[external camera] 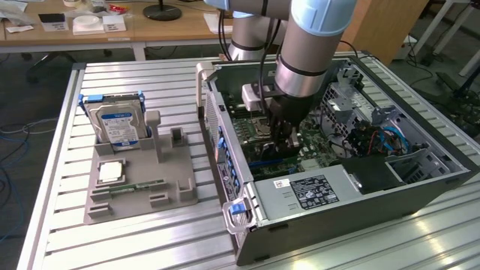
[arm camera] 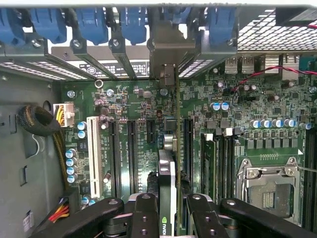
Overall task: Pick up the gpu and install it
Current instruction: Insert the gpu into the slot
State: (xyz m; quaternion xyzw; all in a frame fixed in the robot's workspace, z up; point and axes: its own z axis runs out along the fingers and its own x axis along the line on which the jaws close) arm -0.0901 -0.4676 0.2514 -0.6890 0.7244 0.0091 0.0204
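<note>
Gripper point(arm camera: 167, 218): black fingers point(arm camera: 143, 218) partly closed, clamped on either face of the gpu point(arm camera: 167, 188), which stands on edge between them, its silvery bracket point(arm camera: 171, 49) up against the rear slot openings of the case point(external camera: 338, 214). Card sits low over the motherboard point(arm camera: 237, 99), in line with the black expansion slots point(arm camera: 131, 153); whether seated, cannot tell. Alongside: white slot point(arm camera: 92, 153), memory sticks point(arm camera: 218, 163), CPU socket point(arm camera: 270, 191), blue retainers point(arm camera: 91, 22). Outside the case, toward the exterior view's left: grey holder point(external camera: 143, 185) bearing a hard drive point(external camera: 116, 126) upright, a processor point(external camera: 111, 171) and a green memory stick point(external camera: 139, 185).
</note>
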